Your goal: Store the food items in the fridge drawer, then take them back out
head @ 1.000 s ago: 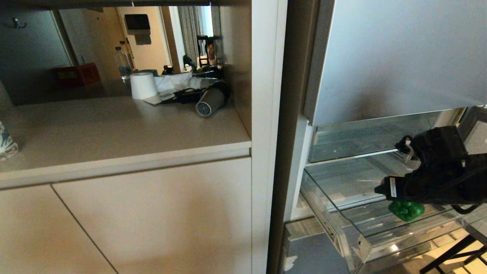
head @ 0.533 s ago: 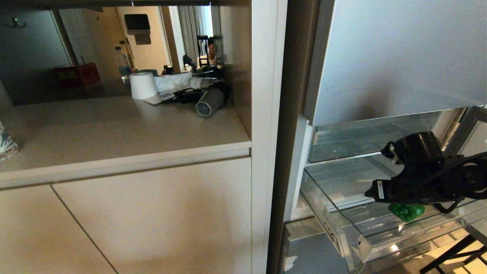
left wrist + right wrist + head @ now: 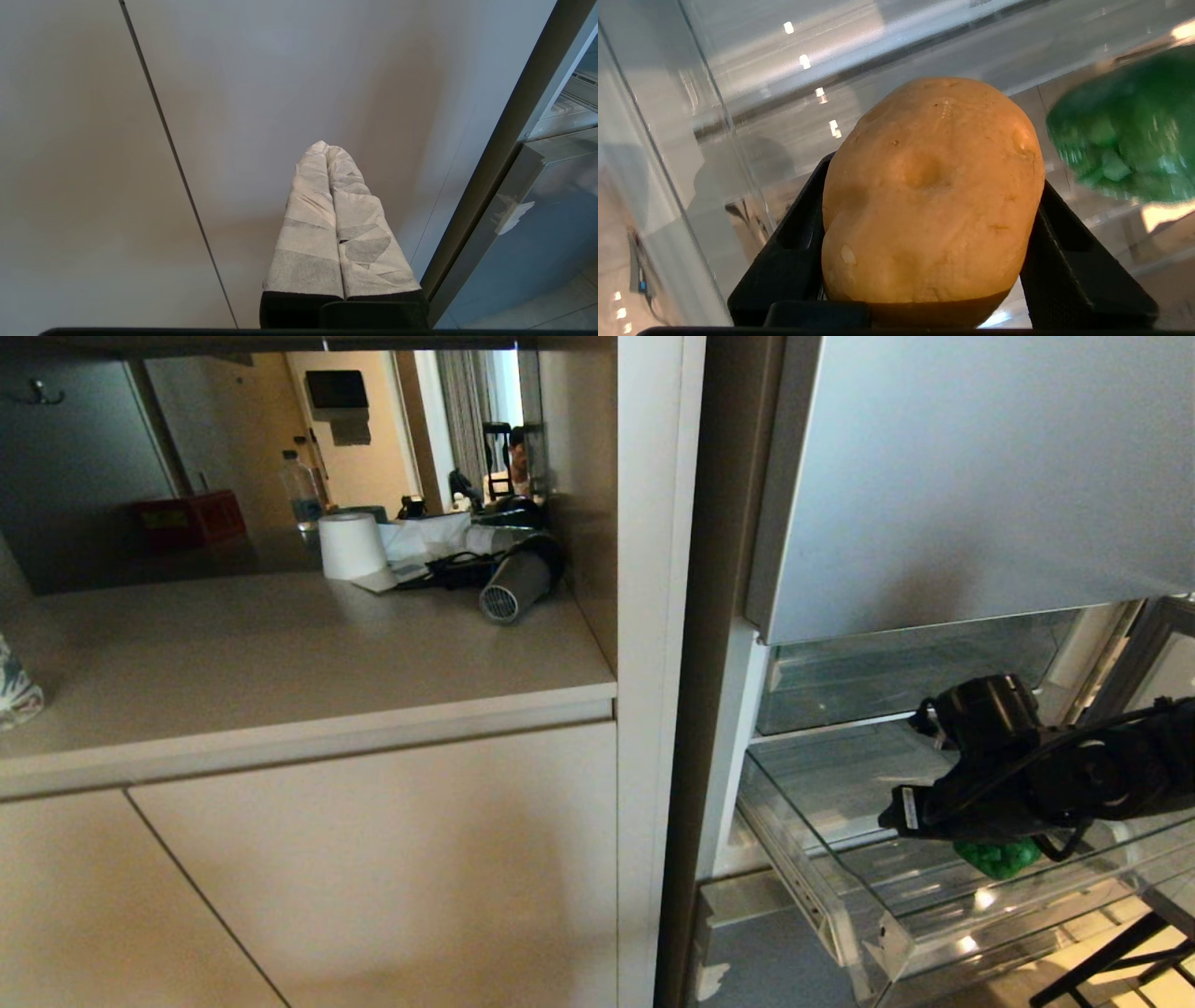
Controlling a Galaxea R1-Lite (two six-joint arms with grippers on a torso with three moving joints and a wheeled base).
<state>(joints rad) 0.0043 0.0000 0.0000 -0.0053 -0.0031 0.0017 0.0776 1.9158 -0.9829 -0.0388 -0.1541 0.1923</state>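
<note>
In the right wrist view my right gripper (image 3: 934, 182) is shut on the tan-yellow potato (image 3: 931, 196), black fingers (image 3: 1069, 261) pressing both its sides. It hangs inside the clear fridge drawer (image 3: 668, 140), beside the green bell pepper (image 3: 1129, 130). In the head view the drawer (image 3: 868, 915) stands pulled out at the lower right. The right gripper (image 3: 920, 812) reaches leftward over it and hides the potato. The pepper (image 3: 997, 857) lies on the drawer floor just under the arm. My left gripper (image 3: 327, 149) is shut and empty, parked in front of a beige cabinet door.
Above the drawer is a taller clear bin (image 3: 887, 672) under the silver fridge door (image 3: 980, 476). On the counter at left lie a hair dryer (image 3: 518, 583) and a paper roll (image 3: 352, 545). A black stand leg (image 3: 1120, 957) is at the bottom right.
My right arm has moved left and lower into the drawer with the potato, now covering more of the pepper. The left arm has not moved.
</note>
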